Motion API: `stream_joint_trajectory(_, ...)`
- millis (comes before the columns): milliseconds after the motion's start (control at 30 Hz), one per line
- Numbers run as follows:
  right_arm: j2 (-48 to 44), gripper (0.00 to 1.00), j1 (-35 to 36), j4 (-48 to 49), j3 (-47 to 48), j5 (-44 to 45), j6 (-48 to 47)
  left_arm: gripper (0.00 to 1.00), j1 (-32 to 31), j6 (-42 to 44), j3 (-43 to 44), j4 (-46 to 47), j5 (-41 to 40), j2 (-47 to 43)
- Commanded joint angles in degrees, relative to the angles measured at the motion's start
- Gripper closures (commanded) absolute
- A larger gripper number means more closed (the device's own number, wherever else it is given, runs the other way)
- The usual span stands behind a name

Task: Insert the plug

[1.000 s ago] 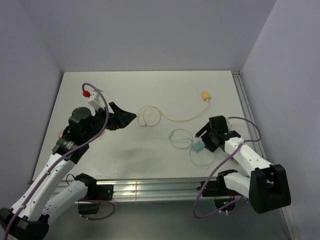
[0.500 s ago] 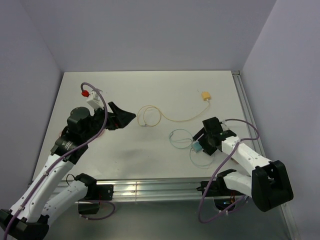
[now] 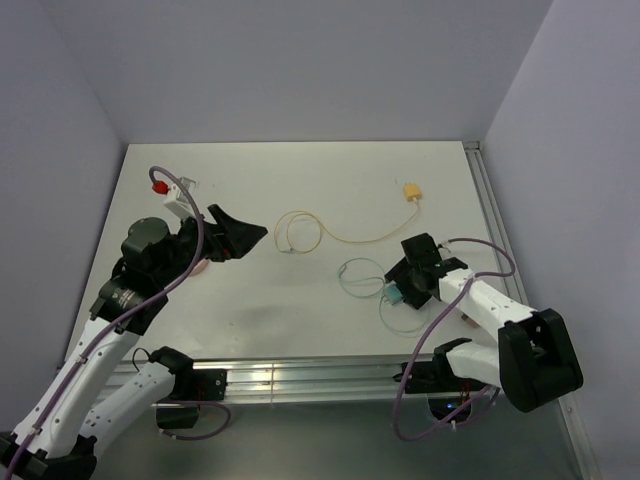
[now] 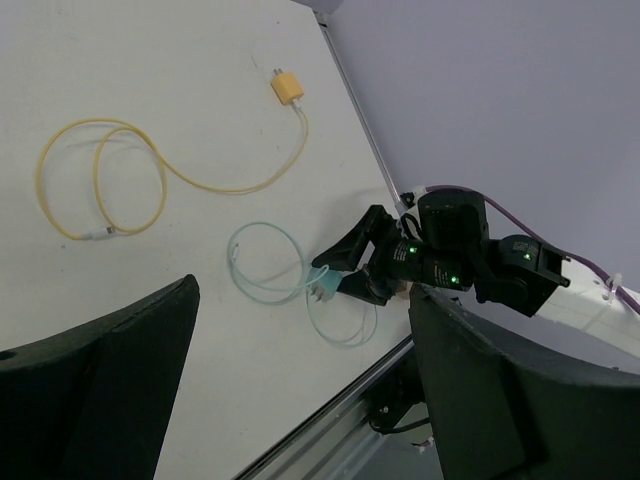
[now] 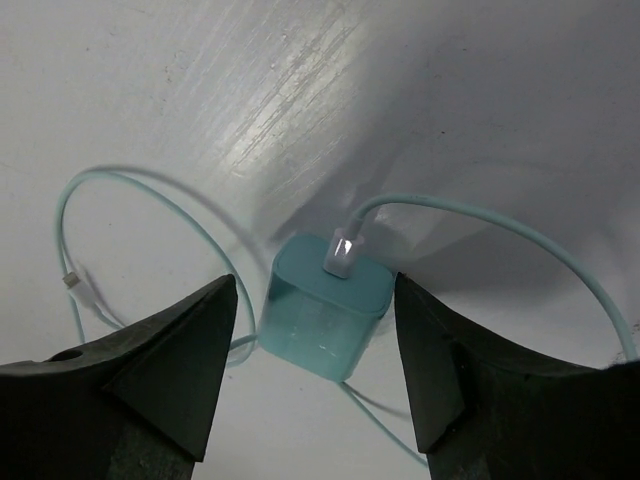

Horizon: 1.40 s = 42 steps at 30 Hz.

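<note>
Over the white counter [image 3: 300, 190], your left arm is hovering raised, left tool [image 3: 240, 235] spread wide and gripping nothing. Your right arm is reaching low, right tool [image 5: 312, 290] standing open astride the teal charger block [image 5: 322, 325] near the counter's right front. Its fingers [image 5: 170, 380] are staying clear of the block, whose white connector [image 5: 342, 253] is facing the wrist camera.

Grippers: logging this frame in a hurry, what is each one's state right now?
Left gripper: open, empty.
Right gripper: open, astride the charger, not gripping it.
</note>
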Motion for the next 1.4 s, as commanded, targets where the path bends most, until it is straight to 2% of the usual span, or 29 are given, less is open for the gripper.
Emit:
stream_joint_trajectory(0, 1.4, 0.29, 0.9, 1.9, 0.1, 0.3, -0.2, 0.09, -0.4, 1.3, 2.3, 0.8, 0.5, -0.3)
stream_joint_trajectory(33, 1.6, 0.31, 0.9, 2.0, 0.3, 0.2, -0.5, 0.09, -0.4, 1.4, 2.3, 0.7, 0.6, -0.3)
stream_joint_trajectory(100, 2.7, 0.45, 1.2, 2.4, 0.7, -0.1, -1.0, 0.09, -0.4, 1.3, 2.8, 0.3, 0.8, -0.2)
stream_joint_trajectory(133, 2.9, 0.64, 1.3, 2.2, 1.4, 0.0, -1.3, 0.09, -0.3, 1.3, 2.9, 0.3, 0.8, -0.3)
stream_joint_trajectory(167, 2.8, 0.73, 1.6, 1.8, 1.8, 0.1, -1.7, 0.10, -0.4, 1.3, 2.8, 0.3, 0.7, -0.3)
stream_joint_trajectory(200, 2.5, 0.79, 2.2, 1.3, 2.1, 0.6, -1.8, 0.11, -0.4, 1.5, 2.9, 0.1, 0.6, -0.7)
stream_joint_trajectory(300, -0.2, 0.86, 3.5, -0.2, 3.1, 3.6, -2.9, 0.11, -0.3, 1.8, 3.2, -0.7, -0.1, -0.8)
stream_joint_trajectory(400, -5.0, 1.00, 3.6, -2.8, 5.1, 7.3, -6.1, 0.11, -0.4, 2.2, 4.3, -1.8, 0.5, -0.1)
stream_joint_trajectory(533, -15.0, 1.00, 3.8, -2.1, 7.5, 8.4, -13.0, 0.14, -0.4, 2.8, 4.6, -2.0, 1.4, 0.8)
stream_joint_trajectory(633, -20.7, 1.00, 4.0, 3.2, 8.6, 2.6, -21.7, 0.15, -0.5, 3.5, 6.1, -3.4, 1.8, 1.9)
stream_joint_trajectory(700, -22.2, 1.00, 4.1, 7.7, 9.4, -4.4, -28.1, 0.16, -0.5, 3.7, 6.8, -4.5, 2.0, 3.2)
stream_joint_trajectory(833, -19.8, 1.00, 5.0, 9.2, 16.6, -12.6, -37.4, 0.19, -0.5, 4.0, 9.9, -6.6, 6.3, 6.4)
stream_joint_trajectory(867, -19.3, 1.00, 6.7, 9.5, 17.6, -13.8, -39.0, 0.23, -0.5, 4.1, 10.5, -7.0, 7.6, 8.0)
stream_joint_trajectory(967, -18.2, 1.00, 8.9, 11.2, 19.5, -20.7, -44.5, 0.26, -0.6, 4.2, 12.5, -8.5, 12.9, 10.4)
stream_joint_trajectory(1100, -18.8, 1.00, 14.9, 13.5, 19.6, -27.3, -52.0, 0.25, -1.4, 1.7, 13.3, -7.2, 16.7, 11.3)
stream_joint_trajectory(1267, -20.8, 1.00, 22.4, 15.8, 17.7, -30.3, -56.7, 0.24, -4.2, 0.1, 12.8, -7.2, 18.1, 13.5)
stream_joint_trajectory(1367, -21.6, 1.00, 27.7, 14.6, 17.6, -28.3, -59.7, 0.24, -7.6, -1.0, 11.4, -6.1, 18.2, 15.9)
